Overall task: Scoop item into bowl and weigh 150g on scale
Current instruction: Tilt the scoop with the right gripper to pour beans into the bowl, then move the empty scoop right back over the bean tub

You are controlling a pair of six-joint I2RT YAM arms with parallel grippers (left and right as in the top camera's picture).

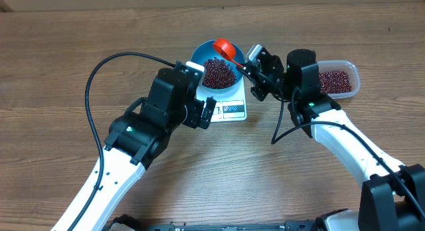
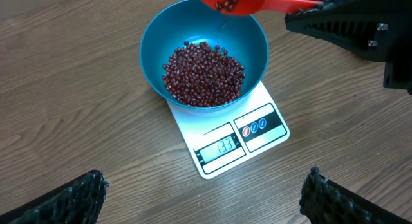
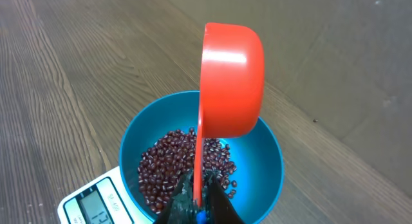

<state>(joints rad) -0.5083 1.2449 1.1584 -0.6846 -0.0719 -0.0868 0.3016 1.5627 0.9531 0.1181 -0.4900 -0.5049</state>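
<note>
**Desk:** Where are the beans at the moment?

**Operator:** Most of what I see is a loose heap of beans [image 2: 203, 74] in the bottom of the blue bowl [image 2: 151, 50]. A few more lie in the red scoop [image 3: 232, 82]. Another lot fills the clear tub [image 1: 355, 75], which stands on the table [image 1: 53, 45] to the right of the bowl and well apart from it.

**Desk:** And the bowl itself?

**Operator:** It stands upright on the white scale [image 2: 193, 121], about the middle of the table and toward the far side. The bowl is wider than the scale and covers its far part. The front strip with the display [image 2: 223, 147] shows on the near side. In my left wrist view the display reads what looks like 133.

**Desk:** What is your right arm holding?

**Operator:** My right gripper [image 3: 199, 199] is clamped on the scoop's handle. I reach in from the right, and the scoop hangs above the far rim of the bowl. It is tipped steeply, mouth turned toward the bowl, and does not touch it. I can see beans inside the mouth from the left wrist camera.

**Desk:** And the left?

**Operator:** My left gripper [image 1: 207, 112] hovers just beside the scale at its near left side, pointing toward it. Its jaws stand wide apart with nothing between them, and I see no contact with the scale or the bowl.
</note>
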